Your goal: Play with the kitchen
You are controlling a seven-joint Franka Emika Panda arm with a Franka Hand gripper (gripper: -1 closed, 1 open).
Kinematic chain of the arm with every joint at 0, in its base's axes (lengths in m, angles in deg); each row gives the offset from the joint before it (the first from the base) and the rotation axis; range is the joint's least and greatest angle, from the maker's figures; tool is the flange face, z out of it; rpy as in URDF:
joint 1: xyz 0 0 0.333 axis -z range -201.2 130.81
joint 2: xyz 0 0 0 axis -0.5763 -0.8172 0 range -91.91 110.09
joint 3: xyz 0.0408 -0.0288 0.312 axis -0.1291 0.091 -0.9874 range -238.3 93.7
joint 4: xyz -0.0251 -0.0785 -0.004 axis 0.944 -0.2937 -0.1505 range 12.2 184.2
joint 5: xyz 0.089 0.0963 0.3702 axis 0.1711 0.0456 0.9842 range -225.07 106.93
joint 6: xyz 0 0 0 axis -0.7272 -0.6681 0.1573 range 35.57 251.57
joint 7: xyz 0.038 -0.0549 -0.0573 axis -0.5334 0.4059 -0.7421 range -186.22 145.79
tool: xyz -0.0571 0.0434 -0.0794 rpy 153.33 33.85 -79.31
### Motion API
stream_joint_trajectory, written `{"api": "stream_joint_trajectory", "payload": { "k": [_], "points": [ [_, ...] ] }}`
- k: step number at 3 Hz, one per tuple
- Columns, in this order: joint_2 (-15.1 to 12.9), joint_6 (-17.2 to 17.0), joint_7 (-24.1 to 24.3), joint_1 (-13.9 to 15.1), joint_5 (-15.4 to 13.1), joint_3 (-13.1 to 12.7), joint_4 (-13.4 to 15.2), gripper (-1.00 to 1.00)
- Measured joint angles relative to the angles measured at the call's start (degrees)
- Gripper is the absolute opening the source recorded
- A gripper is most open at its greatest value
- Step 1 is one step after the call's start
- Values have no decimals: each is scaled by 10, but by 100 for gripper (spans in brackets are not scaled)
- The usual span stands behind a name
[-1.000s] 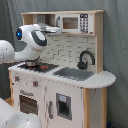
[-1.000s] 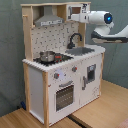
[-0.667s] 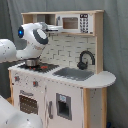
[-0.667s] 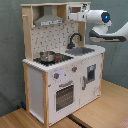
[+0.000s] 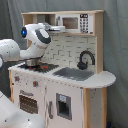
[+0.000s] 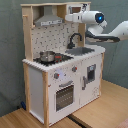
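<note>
I see one kitchen (image 6: 62,75) standing under my gripper (image 6: 69,18), which hangs up at hood (image 6: 47,20) height; whether its jaws are parted I cannot tell. Below it sit one pot (image 6: 46,56) on the stove, one black faucet (image 5: 85,59) and one sink (image 5: 75,73)

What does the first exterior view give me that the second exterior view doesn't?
Only the first exterior view shows the microwave face on the top shelf. Only the second exterior view shows the hood, the kitchen's plain side panel and the wooden floor. Both show the faucet, sink, pot, oven door and arm.
</note>
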Motion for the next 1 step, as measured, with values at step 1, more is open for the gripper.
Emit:
{"api": "stream_joint_trajectory", "payload": {
  "k": [1],
  "points": [
    [3, 43, 33, -11, 1, 21, 18, 100]
  ]
}}
